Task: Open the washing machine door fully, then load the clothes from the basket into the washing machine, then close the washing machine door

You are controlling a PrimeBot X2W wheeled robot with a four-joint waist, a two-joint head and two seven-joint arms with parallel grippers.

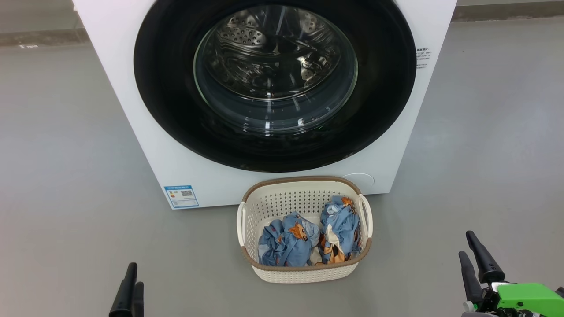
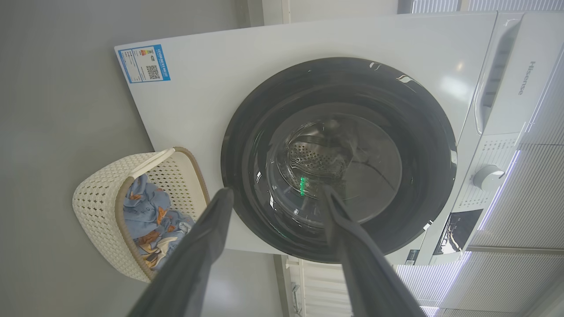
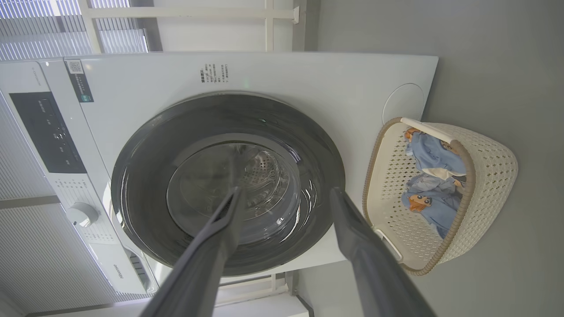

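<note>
— The washing machine door (image 1: 167, 97) is shut. It looks rigid and glossy, probably slippery. Where to hold it?
— At its rim, I'd judge. The left fingers (image 2: 207, 237) and right fingers (image 3: 216, 246) are spread and empty. The clothes (image 1: 291, 242), soft and light, lie in the basket (image 1: 304, 178) before it.

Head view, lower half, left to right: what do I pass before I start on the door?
left gripper → blue label sticker → basket with the clothes inside → right gripper
</note>
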